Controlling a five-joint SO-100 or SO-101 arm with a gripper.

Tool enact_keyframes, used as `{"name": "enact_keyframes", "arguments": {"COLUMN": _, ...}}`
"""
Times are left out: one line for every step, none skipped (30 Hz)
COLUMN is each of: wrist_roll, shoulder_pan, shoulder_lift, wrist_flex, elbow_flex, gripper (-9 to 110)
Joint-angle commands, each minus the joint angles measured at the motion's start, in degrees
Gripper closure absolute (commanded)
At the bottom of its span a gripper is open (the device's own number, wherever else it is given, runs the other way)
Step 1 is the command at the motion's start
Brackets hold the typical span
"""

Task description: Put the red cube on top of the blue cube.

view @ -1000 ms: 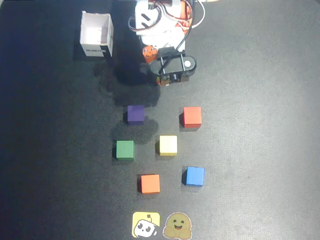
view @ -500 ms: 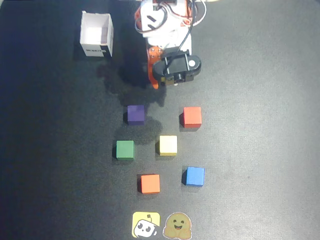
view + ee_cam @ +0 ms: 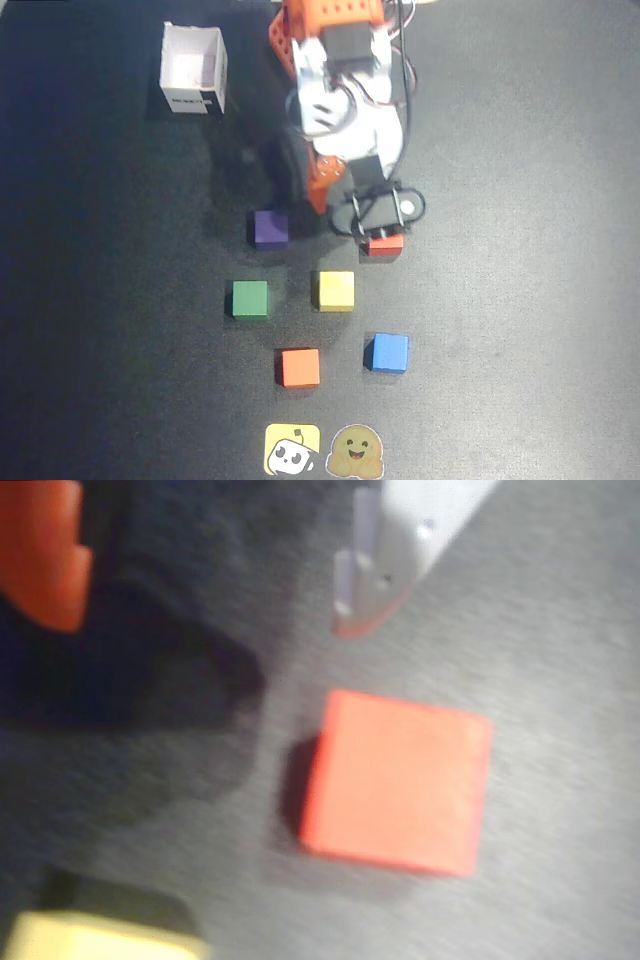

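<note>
You are moving the gripper (image 3: 205,585), fingers spread, toward the red cube (image 3: 395,780) (blue cube (image 3: 387,352) at six o'clock); straddle it squarely before pinching.

The table (image 3: 520,300) wears a dark, matt covering with a fine grain, likely cloth or felt, though the blurred wrist view leaves that unsure. The red cube (image 3: 395,780) looks smooth and matt, evenly coloured, without shine. The blue cube (image 3: 387,353) has the same flat, painted look. The gripper (image 3: 205,575) shows one orange and one white finger, both like moulded plastic, the white finger (image 3: 395,550) faintly glossy. Near the table's top edge, the white box (image 3: 193,70) looks like thin card.
</note>
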Motion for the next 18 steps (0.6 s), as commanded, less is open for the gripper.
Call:
{"name": "enact_keyframes", "arguments": {"wrist_roll": 3.0, "shoulder_pan": -2.5, "shoulder_lift": -1.2, "wrist_flex": -1.6, "elbow_flex": -3.0, "gripper": 81}}
{"name": "enact_keyframes", "arguments": {"wrist_roll": 3.7, "shoulder_pan": -3.3, "shoulder_lift": -1.4, "wrist_flex": -1.9, "elbow_flex": -3.0, "gripper": 81}}
{"name": "enact_keyframes", "arguments": {"wrist_roll": 4.3, "shoulder_pan": -3.9, "shoulder_lift": -1.7, "wrist_flex": -2.3, "elbow_flex": -3.0, "gripper": 81}}
{"name": "enact_keyframes", "arguments": {"wrist_roll": 5.0, "shoulder_pan": -4.5, "shoulder_lift": -1.9, "wrist_flex": -2.7, "elbow_flex": -3.1, "gripper": 81}}
{"name": "enact_keyframes", "arguments": {"wrist_roll": 5.5, "shoulder_pan": -5.0, "shoulder_lift": -2.1, "wrist_flex": -3.2, "elbow_flex": -3.1, "gripper": 81}}
{"name": "enact_keyframes", "arguments": {"wrist_roll": 6.3, "shoulder_pan": -5.5, "shoulder_lift": -2.5, "wrist_flex": -3.4, "elbow_flex": -3.2, "gripper": 81}}
{"name": "enact_keyframes", "arguments": {"wrist_roll": 6.9, "shoulder_pan": -6.1, "shoulder_lift": -3.0, "wrist_flex": -3.9, "elbow_flex": -3.3, "gripper": 81}}
{"name": "enact_keyframes", "arguments": {"wrist_roll": 7.5, "shoulder_pan": -6.6, "shoulder_lift": -3.3, "wrist_flex": -4.2, "elbow_flex": -3.3, "gripper": 81}}
{"name": "enact_keyframes", "arguments": {"wrist_roll": 8.0, "shoulder_pan": -7.0, "shoulder_lift": -3.7, "wrist_flex": -4.7, "elbow_flex": -3.3, "gripper": 80}}
{"name": "enact_keyframes", "arguments": {"wrist_roll": 8.7, "shoulder_pan": -7.5, "shoulder_lift": -4.1, "wrist_flex": -5.1, "elbow_flex": -3.3, "gripper": 80}}
{"name": "enact_keyframes", "arguments": {"wrist_roll": 9.3, "shoulder_pan": -7.9, "shoulder_lift": -4.6, "wrist_flex": -5.6, "elbow_flex": -3.3, "gripper": 80}}
{"name": "enact_keyframes", "arguments": {"wrist_roll": 10.1, "shoulder_pan": -8.3, "shoulder_lift": -5.2, "wrist_flex": -6.1, "elbow_flex": -3.3, "gripper": 80}}
{"name": "enact_keyframes", "arguments": {"wrist_roll": 10.9, "shoulder_pan": -8.8, "shoulder_lift": -5.8, "wrist_flex": -6.6, "elbow_flex": -3.3, "gripper": 80}}
{"name": "enact_keyframes", "arguments": {"wrist_roll": 11.5, "shoulder_pan": -9.1, "shoulder_lift": -6.5, "wrist_flex": -7.2, "elbow_flex": -3.3, "gripper": 80}}
{"name": "enact_keyframes", "arguments": {"wrist_roll": 11.8, "shoulder_pan": -9.4, "shoulder_lift": -7.1, "wrist_flex": -7.8, "elbow_flex": -3.3, "gripper": 80}}
{"name": "enact_keyframes", "arguments": {"wrist_roll": 12.0, "shoulder_pan": -9.5, "shoulder_lift": -7.9, "wrist_flex": -8.3, "elbow_flex": -3.3, "gripper": 80}}
{"name": "enact_keyframes", "arguments": {"wrist_roll": 12.0, "shoulder_pan": -9.6, "shoulder_lift": -8.6, "wrist_flex": -9.0, "elbow_flex": -3.3, "gripper": 80}}
{"name": "enact_keyframes", "arguments": {"wrist_roll": 12.0, "shoulder_pan": -9.7, "shoulder_lift": -9.4, "wrist_flex": -9.7, "elbow_flex": -3.3, "gripper": 80}}
